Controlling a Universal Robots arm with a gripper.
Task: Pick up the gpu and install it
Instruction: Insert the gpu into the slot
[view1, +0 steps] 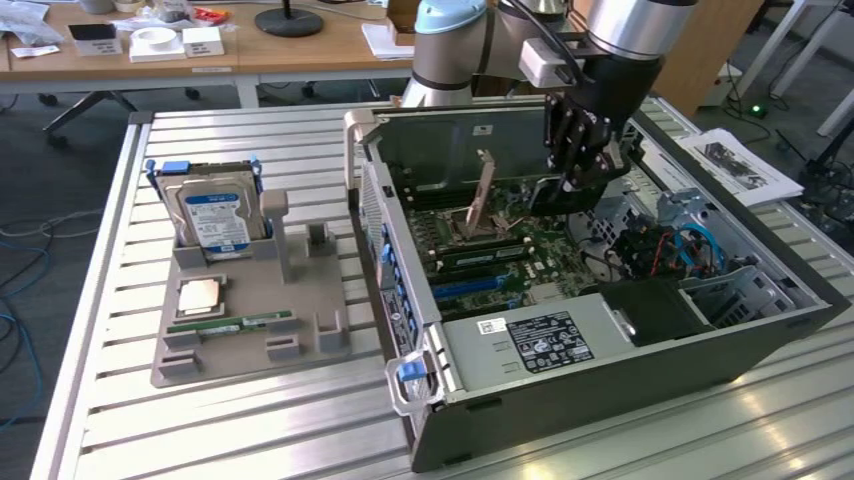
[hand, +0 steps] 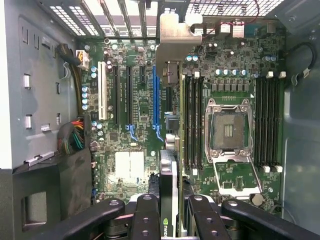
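Note:
The gpu (hand: 169, 172) is seen edge-on in the wrist view, a thin card running from between my fingers (hand: 146, 210) to its silvery end bracket (hand: 175, 37) at the case's rear slots. My gripper (hand: 170, 202) is shut on it. The card stands upright over the motherboard (hand: 135, 125), between the blue expansion slot (hand: 155, 100) and the memory sticks (hand: 192, 120). I cannot tell whether it touches a slot. In the exterior view my gripper (view1: 577, 175) reaches down into the open PC case (view1: 601, 340), with the gpu (view1: 554, 195) dark below the fingers.
An open CPU socket (hand: 227, 132) lies beside the memory. On the exterior view's left a grey fixture (view1: 234, 355) holds an upright hard drive (view1: 214, 215), a green memory stick (view1: 247, 325) and a square chip (view1: 200, 295). Cables (hand: 72, 137) and case walls are well clear of the card.

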